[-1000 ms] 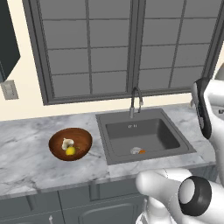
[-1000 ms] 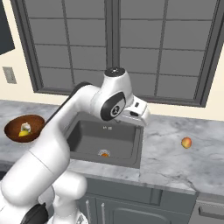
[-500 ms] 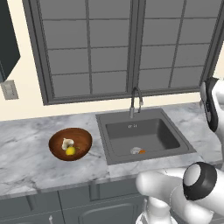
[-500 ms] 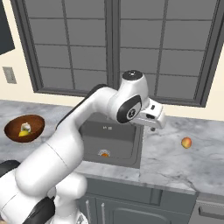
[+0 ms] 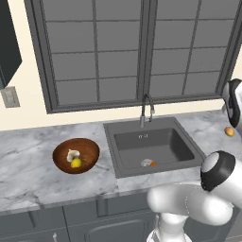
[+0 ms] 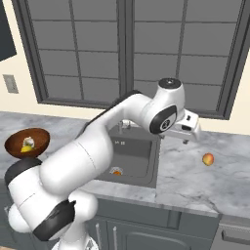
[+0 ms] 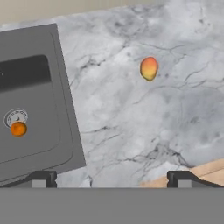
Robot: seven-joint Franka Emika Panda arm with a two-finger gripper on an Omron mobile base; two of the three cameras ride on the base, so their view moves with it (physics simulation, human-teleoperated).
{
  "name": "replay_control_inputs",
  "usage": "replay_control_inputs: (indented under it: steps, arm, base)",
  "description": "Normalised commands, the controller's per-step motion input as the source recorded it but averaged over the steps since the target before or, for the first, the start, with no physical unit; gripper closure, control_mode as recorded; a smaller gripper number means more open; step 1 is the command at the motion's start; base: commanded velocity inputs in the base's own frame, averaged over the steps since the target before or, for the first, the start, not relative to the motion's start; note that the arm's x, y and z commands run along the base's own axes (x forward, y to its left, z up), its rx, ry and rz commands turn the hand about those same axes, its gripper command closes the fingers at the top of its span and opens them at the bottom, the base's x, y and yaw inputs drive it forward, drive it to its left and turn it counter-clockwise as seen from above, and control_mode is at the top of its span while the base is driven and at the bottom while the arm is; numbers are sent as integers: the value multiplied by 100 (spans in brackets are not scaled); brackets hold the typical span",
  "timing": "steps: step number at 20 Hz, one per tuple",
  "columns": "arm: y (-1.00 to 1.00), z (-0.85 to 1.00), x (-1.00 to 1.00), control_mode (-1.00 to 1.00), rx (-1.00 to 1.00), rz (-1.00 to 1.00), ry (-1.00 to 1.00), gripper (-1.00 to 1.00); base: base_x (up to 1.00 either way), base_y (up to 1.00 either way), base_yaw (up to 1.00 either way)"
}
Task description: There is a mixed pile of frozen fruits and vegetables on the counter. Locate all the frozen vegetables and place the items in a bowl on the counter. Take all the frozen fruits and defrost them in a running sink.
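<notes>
The peach-like ball (image 7: pixel 149 68) is small, orange-red with yellow, lying on the grey counter (image 7: pixel 131 127) at one o'clock from the open, empty hand (image 7: pixel 113 178).

Veined marble counter (image 7: pixel 131 131): orange-red peach-like ball (image 7: pixel 148 68) lying directly on it, ahead of jaws; brown bowl (image 5: pixel 75 155) resting well apart, beyond recessed sink (image 5: pixel 151 146).
</notes>
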Motion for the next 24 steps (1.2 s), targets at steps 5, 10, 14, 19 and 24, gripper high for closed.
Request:
replay_control_inputs:
  steps: [5,10,14,19,24]
  arm:
    - [-38,-8,23,-100,1,0,9,-100]
    - [-23,-15,14,-100,0,0,11,-100]
    - [-8,-10,14,-100,0,1,3,-100]
    - [-10,-2,4,-100,0,8,-9,-100]
    - [-6,0,-4,-100,0,15,-23,-100]
  base:
    - [0,0,0]
    - [0,0,0]
    - [0,0,0]
    - [0,0,0]
    - [0,0,0]
